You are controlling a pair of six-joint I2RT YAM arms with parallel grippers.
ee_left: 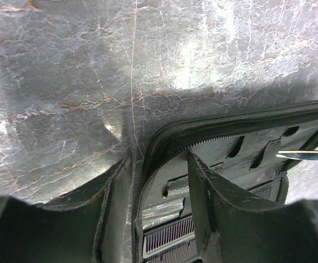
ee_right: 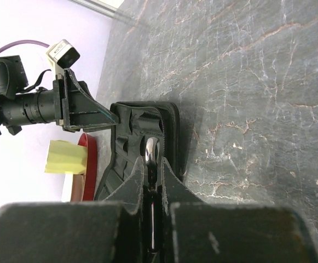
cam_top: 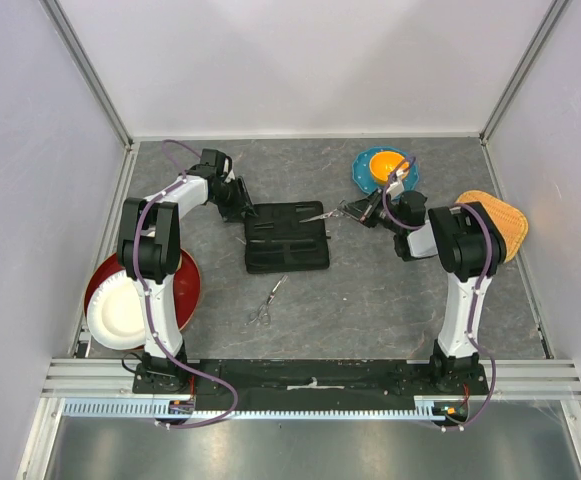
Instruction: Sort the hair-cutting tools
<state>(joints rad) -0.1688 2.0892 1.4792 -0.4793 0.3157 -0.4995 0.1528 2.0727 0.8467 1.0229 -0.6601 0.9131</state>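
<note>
Clamping a pair of silver scissors (cam_top: 327,213) tight between its fingers, the right gripper (cam_top: 356,212) holds them at the far right corner of the open black case (cam_top: 290,255), blades pointing left over the case's edge; the right wrist view shows the jaws pressed narrow on the bright metal (ee_right: 150,150), with the case (ee_right: 169,118) just beyond. At the case's far left corner, the left gripper (cam_top: 238,205) stands with its claw moderately wide and holds nothing; in the left wrist view one finger (ee_left: 112,203) sits outside the zipped rim and the other inside, so the gripper (ee_left: 159,159) straddles the case wall (ee_left: 246,137). Ribbed teeth of a comb (ee_left: 168,234) show in a pocket inside the case, close under the inner finger; the held scissors' tip (ee_left: 306,155) pokes in from the right. A second pair of scissors (cam_top: 266,302) lies loose on the grey table (cam_top: 390,300), just near of the case. A white plate (cam_top: 120,315) rests on a red plate (cam_top: 185,285) at the near left; an orange bowl (cam_top: 382,163) sits on a blue plate (cam_top: 362,172) at the far right, with a woven mat (cam_top: 505,225) beside the right arm.
</note>
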